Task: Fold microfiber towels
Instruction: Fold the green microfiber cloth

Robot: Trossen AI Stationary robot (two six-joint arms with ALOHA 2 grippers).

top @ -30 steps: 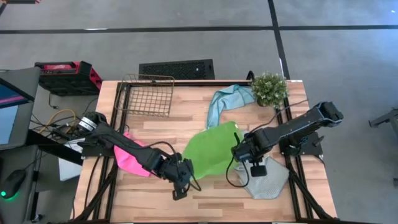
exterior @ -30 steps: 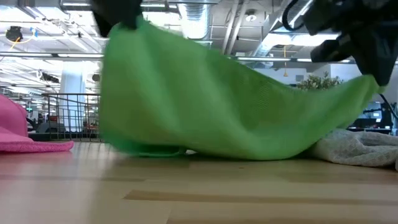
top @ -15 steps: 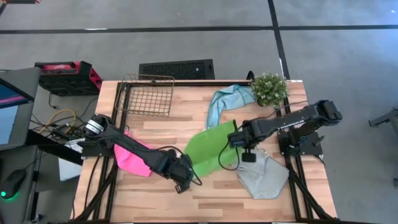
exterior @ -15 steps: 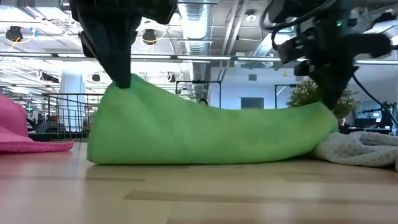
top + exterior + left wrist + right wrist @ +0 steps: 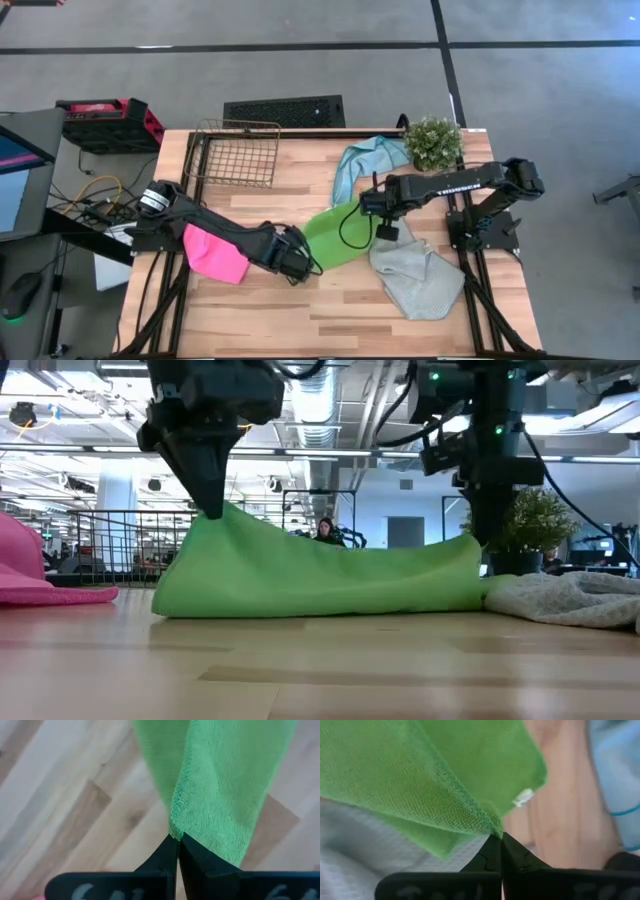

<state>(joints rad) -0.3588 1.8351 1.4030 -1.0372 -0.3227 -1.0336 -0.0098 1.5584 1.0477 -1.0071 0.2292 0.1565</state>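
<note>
From above, the bright green microfiber towel (image 5: 335, 236) lies mid-table on the light wooden table (image 5: 300, 320), stretched between the two arms: the left claw (image 5: 297, 262) pinches its near-left corner and the right claw (image 5: 383, 212) pinches the opposite corner, so the cloth's long axis runs on a slant from one claw to the other. Just beside the left arm lies the hot pink square towel (image 5: 214, 254); the pale grey towel (image 5: 418, 280) lies crumpled under and beside the right claw, touching the green edge; the light teal-blue towel (image 5: 365, 160) sits at the far edge next to a small green potted plant (image 5: 432, 142), with a wire basket (image 5: 235, 152) well apart to the left. At table height, the green towel (image 5: 320, 575) sags between the two pinched corners, its lower fold resting on the wood while both claws hold their corners raised. Past the left wrist's dark fingers (image 5: 165, 857), which are pressed together on a hemmed corner, the cloth hangs away in a doubled flap. Past the right wrist's fingers (image 5: 492, 852), likewise clamped on a corner, a small white tag (image 5: 523, 796) shows on the green hem, with grey beneath and teal beyond. I judge the fold is under way, and laying it flat depends on both corners travelling the same way across that slanted axis.
</note>
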